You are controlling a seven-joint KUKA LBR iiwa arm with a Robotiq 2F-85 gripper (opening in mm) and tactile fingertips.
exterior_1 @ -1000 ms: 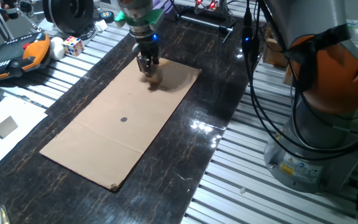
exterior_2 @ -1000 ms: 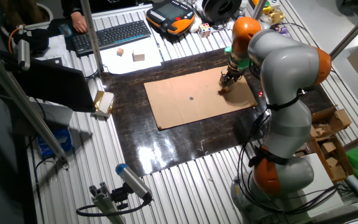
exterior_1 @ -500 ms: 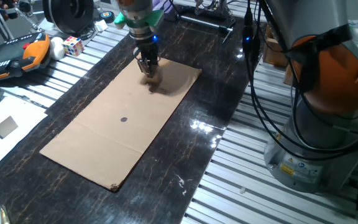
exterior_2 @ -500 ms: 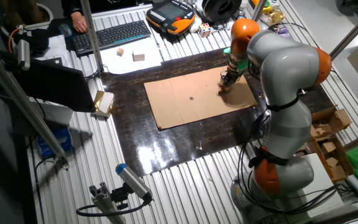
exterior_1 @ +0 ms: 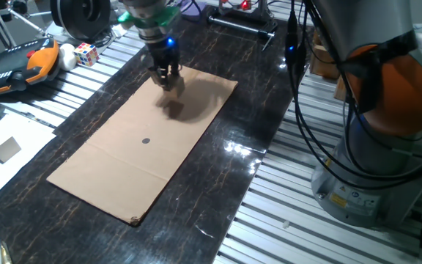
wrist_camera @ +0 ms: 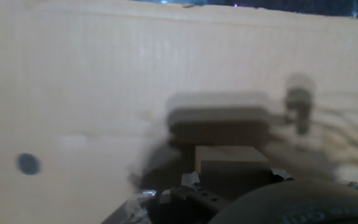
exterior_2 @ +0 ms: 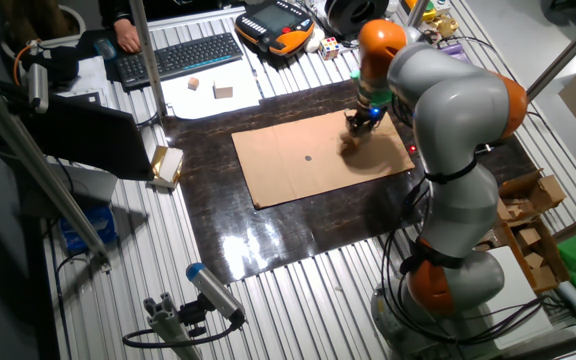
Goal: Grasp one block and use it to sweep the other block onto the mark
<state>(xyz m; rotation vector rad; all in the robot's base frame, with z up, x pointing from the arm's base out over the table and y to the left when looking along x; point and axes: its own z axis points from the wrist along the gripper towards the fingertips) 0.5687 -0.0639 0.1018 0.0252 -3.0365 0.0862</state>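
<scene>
My gripper [exterior_1: 168, 79] hangs over the far end of the brown cardboard sheet [exterior_1: 123, 169], shut on a light-tan wooden block [wrist_camera: 232, 160]. In the hand view the block sits between the fingertips, a little above the sheet, and casts a shadow ahead of it. The gripper also shows in the other fixed view [exterior_2: 361, 118]. The mark [exterior_1: 146, 141] is a small dark dot in the middle of the sheet; it also shows in the other fixed view [exterior_2: 308, 157] and low left in the hand view [wrist_camera: 28, 163]. I see no second wooden cube on the sheet.
A multicoloured puzzle cube [exterior_1: 86, 53] and an orange pendant [exterior_1: 17, 66] lie on the slatted table at the far left. White paper with small blocks [exterior_2: 223, 91] and a keyboard [exterior_2: 178, 57] lie left of the sheet. The arm's base [exterior_1: 372, 176] stands at the right.
The gripper has moved a little left and towards the sheet's middle, rising with the block; its shadow on the cardboard now lies apart from it.
</scene>
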